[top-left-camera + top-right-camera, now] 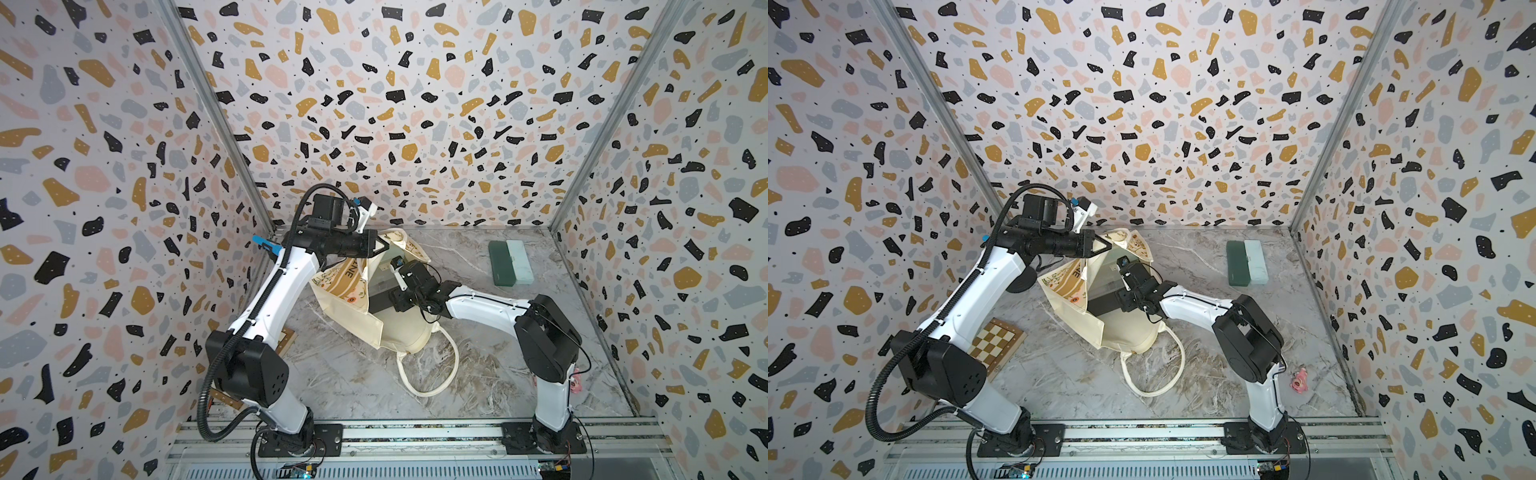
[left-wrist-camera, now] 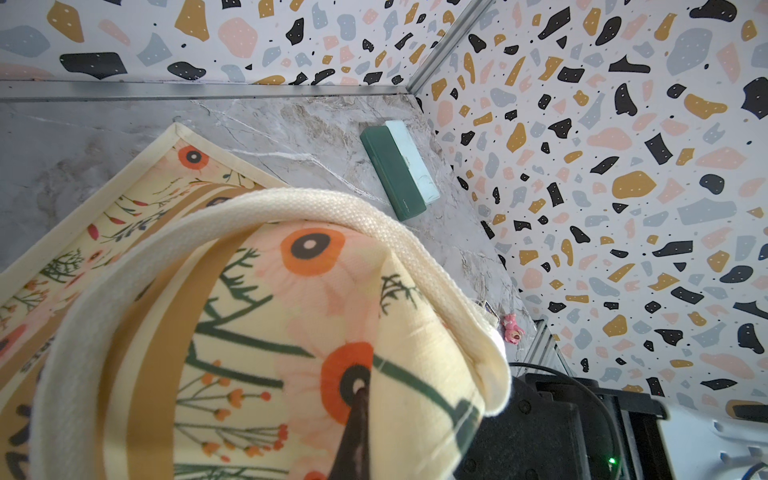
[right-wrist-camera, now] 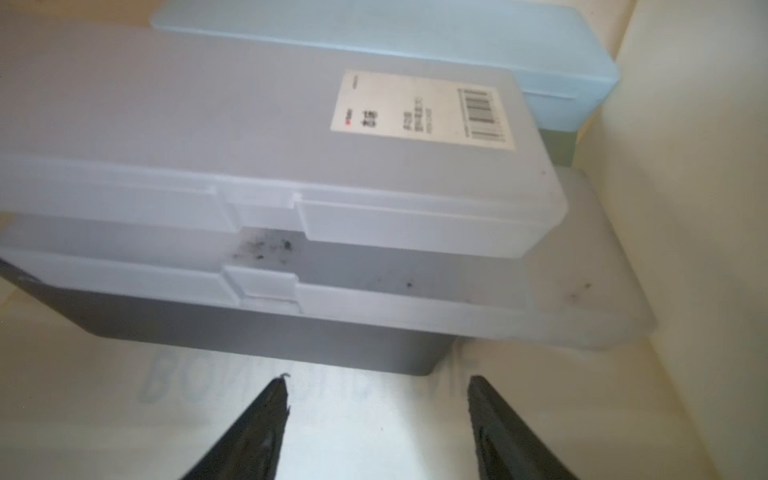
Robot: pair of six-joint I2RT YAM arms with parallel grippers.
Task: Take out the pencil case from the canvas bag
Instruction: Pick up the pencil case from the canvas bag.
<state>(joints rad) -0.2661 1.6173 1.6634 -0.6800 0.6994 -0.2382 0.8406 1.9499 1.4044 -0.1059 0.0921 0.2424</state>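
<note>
The left gripper (image 1: 384, 246) is clamping shut on the printed rim of the canvas bag (image 1: 401, 332), holding that side lifted, with one loop handle (image 2: 340, 205) draping just past its fingertip. The right gripper (image 3: 377, 388) is sitting inside the bag's mouth with its jaws spread and nothing between them. Just ahead of its fingertips a frosted pencil case (image 3: 270, 137) bearing a barcode label is lying on a grey-bottomed case (image 3: 257, 336), with a pale blue case (image 3: 415, 37) behind both. Well apart from that gripper, outside the bag, a pair of green and mint boxes (image 1: 510, 264) is lying on the marble table (image 1: 478, 374).
</note>
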